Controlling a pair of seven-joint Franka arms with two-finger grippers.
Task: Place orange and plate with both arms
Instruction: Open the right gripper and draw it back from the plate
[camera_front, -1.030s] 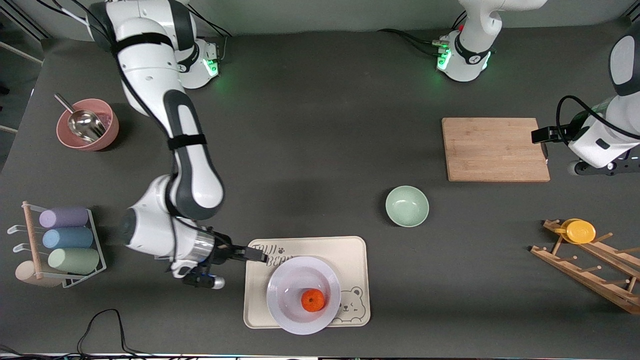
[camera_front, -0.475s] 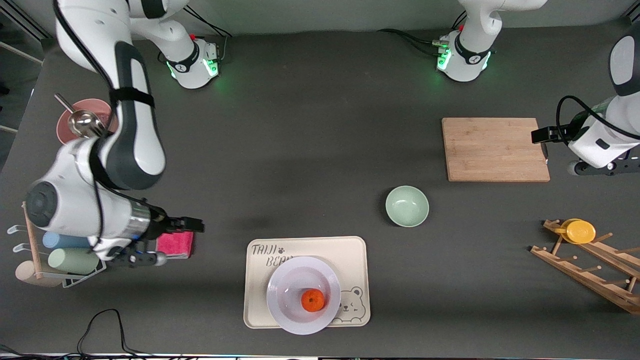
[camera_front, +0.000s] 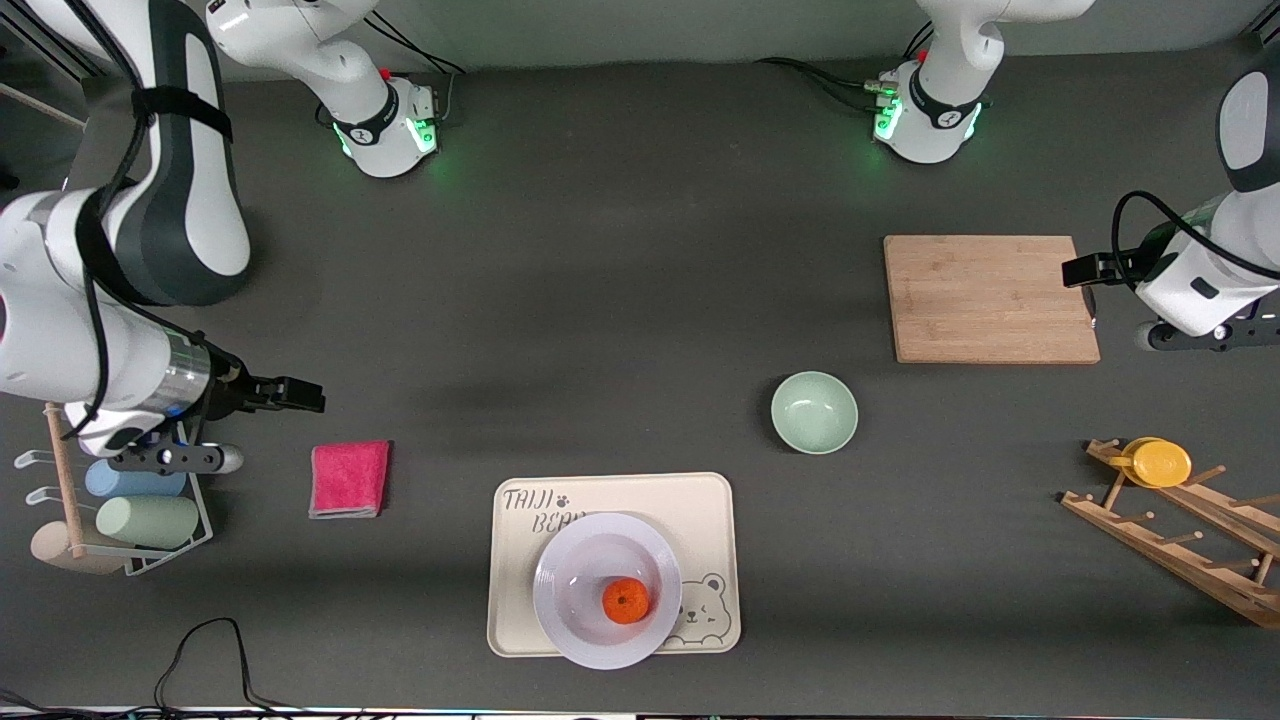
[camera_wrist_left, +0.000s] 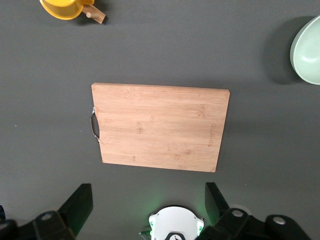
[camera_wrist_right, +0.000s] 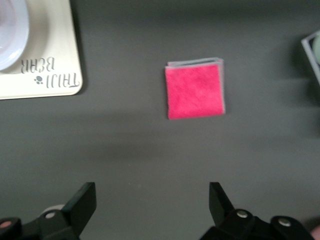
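Observation:
The orange (camera_front: 626, 600) lies in the white plate (camera_front: 570, 560), which rests on the beige bear tray (camera_front: 705, 510) near the front camera. A slice of the plate (camera_wrist_right: 10, 35) and the tray (camera_wrist_right: 50, 65) show in the right wrist view. My right gripper (camera_front: 300, 395) is open and empty, up in the air over bare table near the right arm's end; its fingertips (camera_wrist_right: 82, 200) stand wide apart. My left gripper (camera_front: 1085, 270) is open and empty at the edge of the wooden cutting board (camera_front: 990, 298), which lies in the middle of the left wrist view (camera_wrist_left: 160, 127).
A folded pink cloth (camera_front: 348, 478) lies beside the tray. A pale green bowl (camera_front: 814, 411) sits mid-table. A rack of coloured cups (camera_front: 140, 490) stands at the right arm's end. A wooden rack with a yellow mug (camera_front: 1160, 462) stands at the left arm's end.
My right arm has drawn back from the tray and risen toward its end of the table, uncovering the pink cloth. The left arm has not moved.

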